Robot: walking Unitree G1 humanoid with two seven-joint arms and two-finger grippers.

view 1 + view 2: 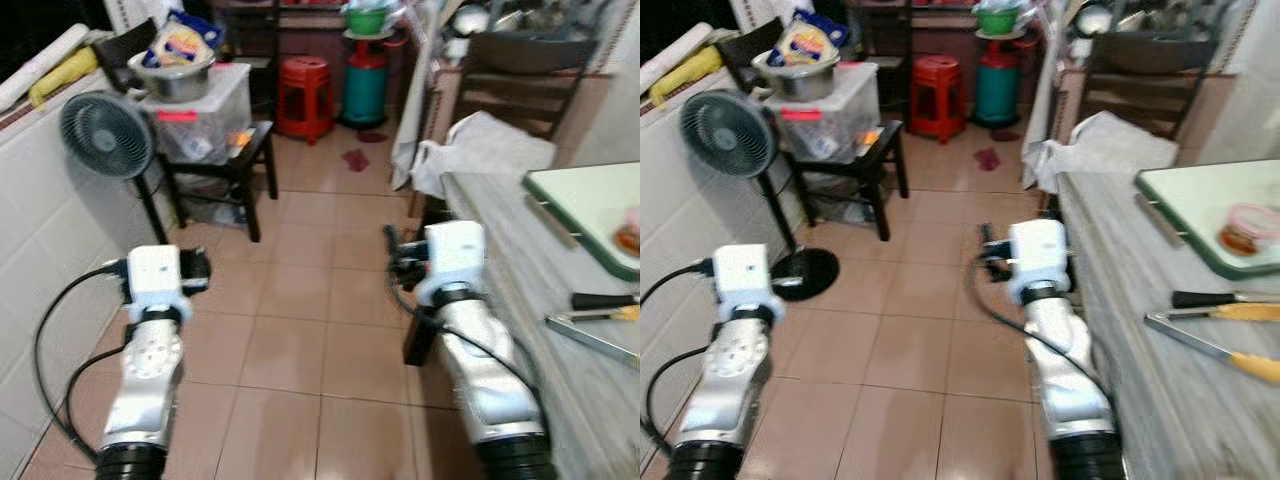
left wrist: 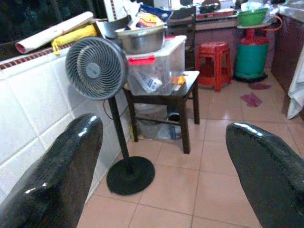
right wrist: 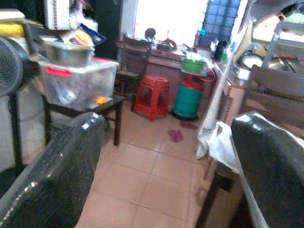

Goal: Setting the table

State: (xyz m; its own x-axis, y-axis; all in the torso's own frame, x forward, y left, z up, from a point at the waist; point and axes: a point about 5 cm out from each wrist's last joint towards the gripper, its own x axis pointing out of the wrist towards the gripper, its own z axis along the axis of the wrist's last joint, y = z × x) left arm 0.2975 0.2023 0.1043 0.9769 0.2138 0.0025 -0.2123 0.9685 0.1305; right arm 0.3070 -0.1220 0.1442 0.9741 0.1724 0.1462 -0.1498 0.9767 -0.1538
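Along the right edge of the head views: a grey marble-look table [image 1: 1120, 300] carrying a pale green rectangular tray with a dark rim [image 1: 1215, 215] at upper right, a small clear lidded tub with something red inside [image 1: 1245, 228] on it. Lower right, lying flat on the stone: yellow-handled metal cutlery [image 1: 1230, 355] and a black-handled utensil [image 1: 1210, 298], exact kind too blurred to tell.

Left gripper [image 2: 161, 175] spread wide, holding nothing, aimed at a grey standing fan [image 2: 97, 69] and a dark side table bearing a clear plastic storage box [image 2: 156, 71] in the upper left. Right gripper [image 3: 166, 175] likewise parted and empty, raised just beside the table edge, facing a red plastic stool [image 3: 152, 97] and a green gas cylinder [image 3: 187, 102] at centre.

Cutlery probably light, stiff, thin and slippery on smooth stone; best pinched across the thicker yellow handle, perhaps after sliding toward the edge. Tub likely light and easily crushed; better taken by the sides with gentle pressure. Tray broad and awkward for one gripper; rim or the metal handle on its left side the purchase.
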